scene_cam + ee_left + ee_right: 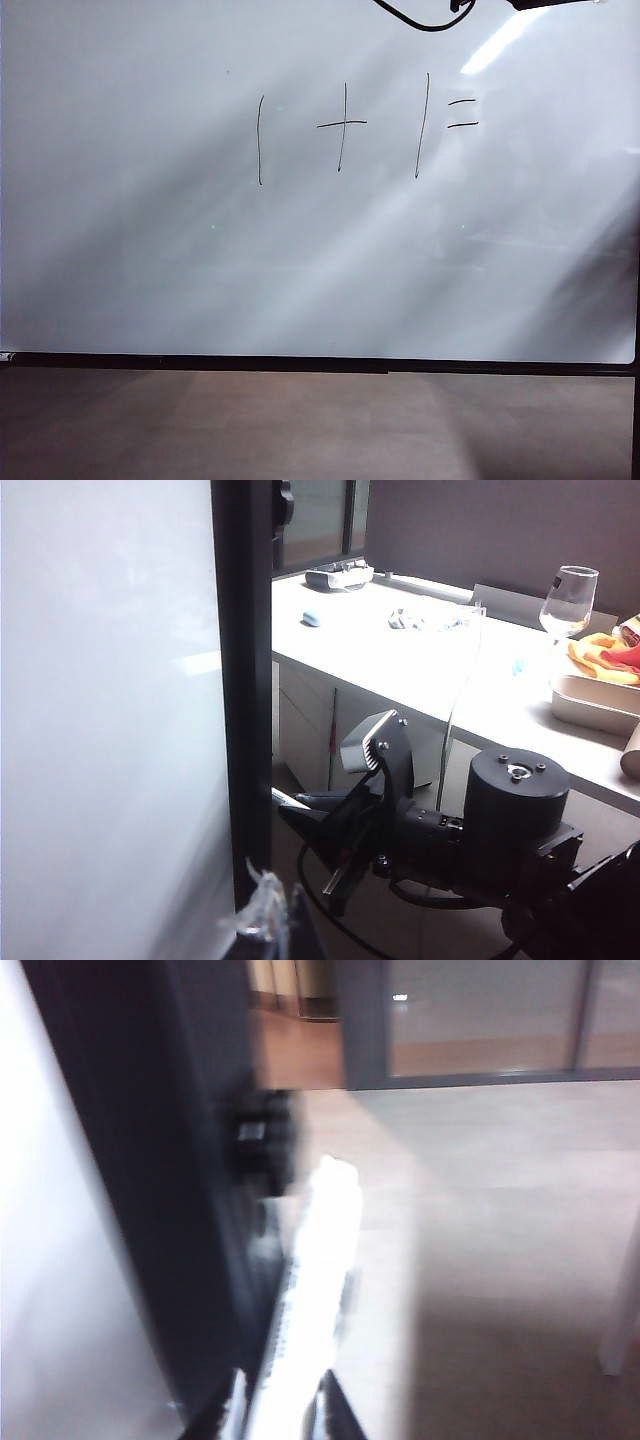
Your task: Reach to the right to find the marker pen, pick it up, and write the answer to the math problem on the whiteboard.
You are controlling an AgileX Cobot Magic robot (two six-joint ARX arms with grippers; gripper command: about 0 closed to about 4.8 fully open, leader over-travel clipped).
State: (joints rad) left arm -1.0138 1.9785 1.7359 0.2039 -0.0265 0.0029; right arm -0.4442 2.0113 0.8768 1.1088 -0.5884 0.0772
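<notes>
Blurred white marker pen [318, 1290] sits between the right gripper [283, 1415] fingers, apparently clamped, beside the whiteboard [150, 250] frame; left gripper is shut and empty.

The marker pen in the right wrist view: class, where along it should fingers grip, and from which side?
Grip the marker pen on its straight barrel, fingers on its two long sides. The right gripper already straddles its near end that way, beside the whiteboard's dark frame. Blur hides whether they have closed.

Right gripper [283, 1415] fingers clamp pen; left gripper shut and empty.
</notes>
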